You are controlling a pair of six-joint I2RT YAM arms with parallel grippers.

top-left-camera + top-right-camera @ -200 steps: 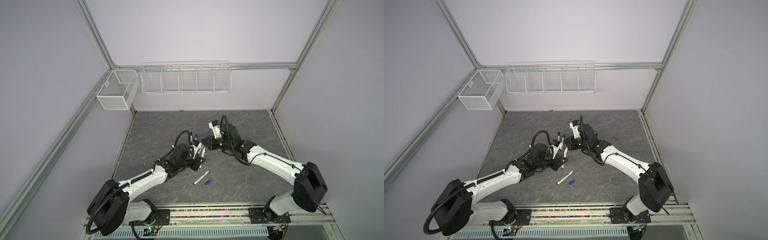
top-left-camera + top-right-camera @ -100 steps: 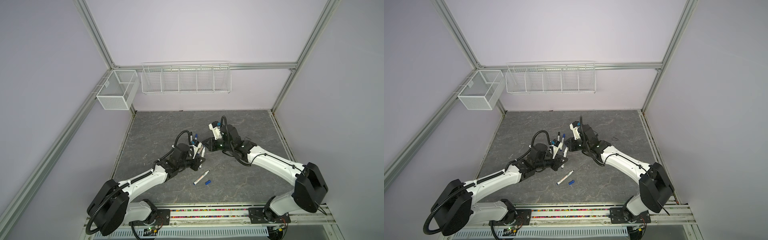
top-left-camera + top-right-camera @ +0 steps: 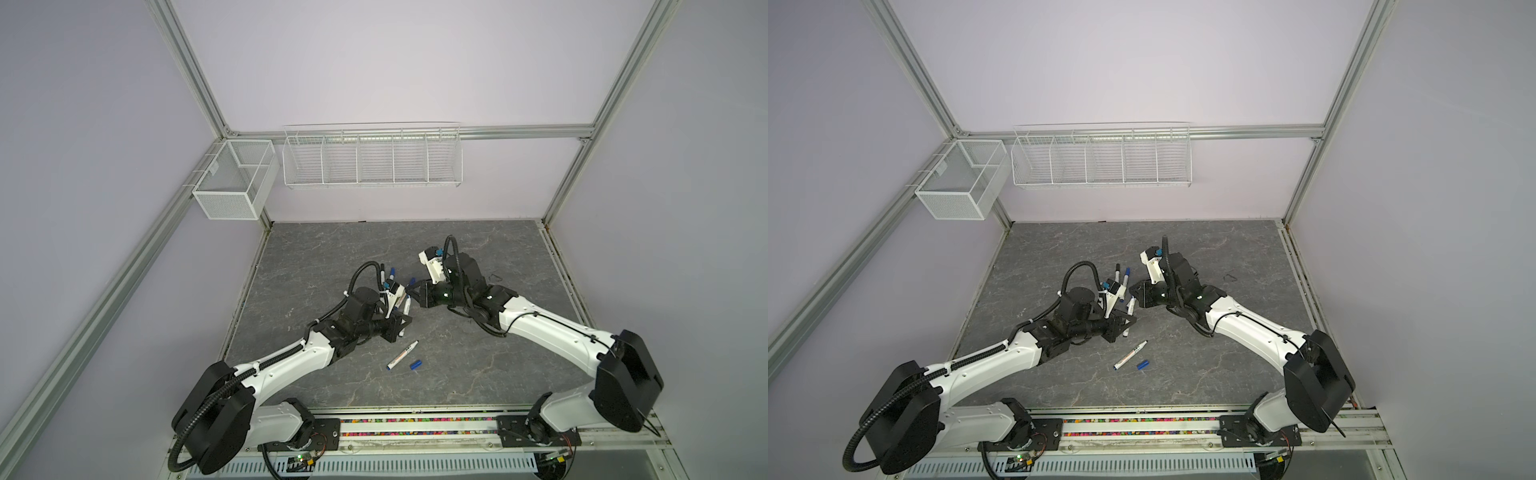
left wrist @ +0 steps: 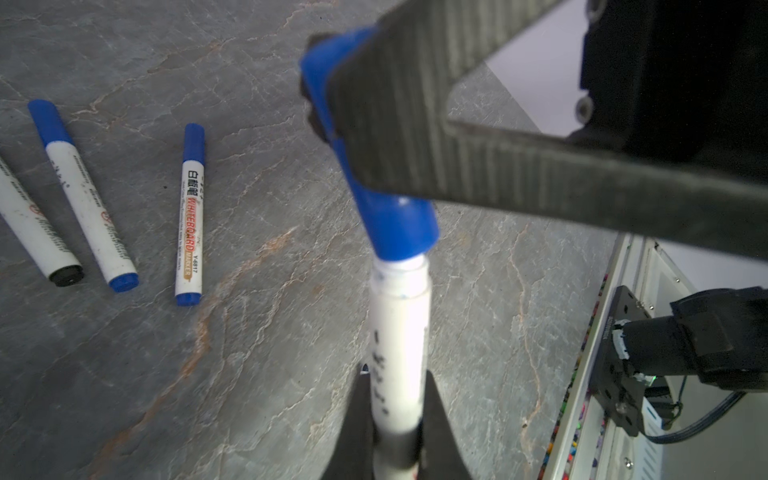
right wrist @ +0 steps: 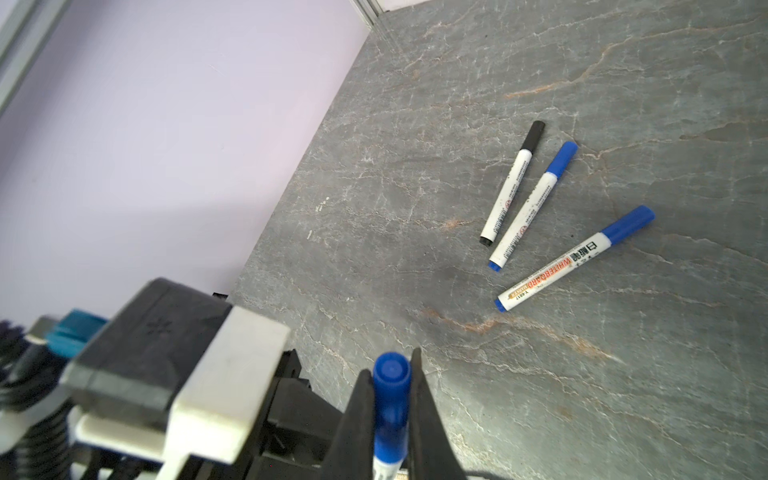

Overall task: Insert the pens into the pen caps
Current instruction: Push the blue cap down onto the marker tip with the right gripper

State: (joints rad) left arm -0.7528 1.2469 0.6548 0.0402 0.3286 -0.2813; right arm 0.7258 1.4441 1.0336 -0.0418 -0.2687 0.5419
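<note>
— Where is the pen that's being worked on?

— At the centre of both top views. The left gripper (image 4: 397,376) has its fingers closed narrow on the barrel of a white pen (image 4: 400,324).

— And the other side?

— The right gripper (image 5: 390,365) has its fingers pinched on a blue cap (image 5: 390,399). The cap's open end sits over the pen's tip, tilted a little off the barrel's line, with a white collar showing beneath it.

— What else is on the table (image 5: 540,395)?

— Three capped pens lie just above the left gripper in the top views: a black-capped pen (image 5: 513,183), a blue-capped pen (image 5: 534,205) close beside it, and a lettered pen (image 5: 575,257), also blue-capped. In the lower centre an uncapped pen (image 3: 402,355) lies flat with a loose cap (image 3: 415,365) just beside it — near, not touching.
</note>
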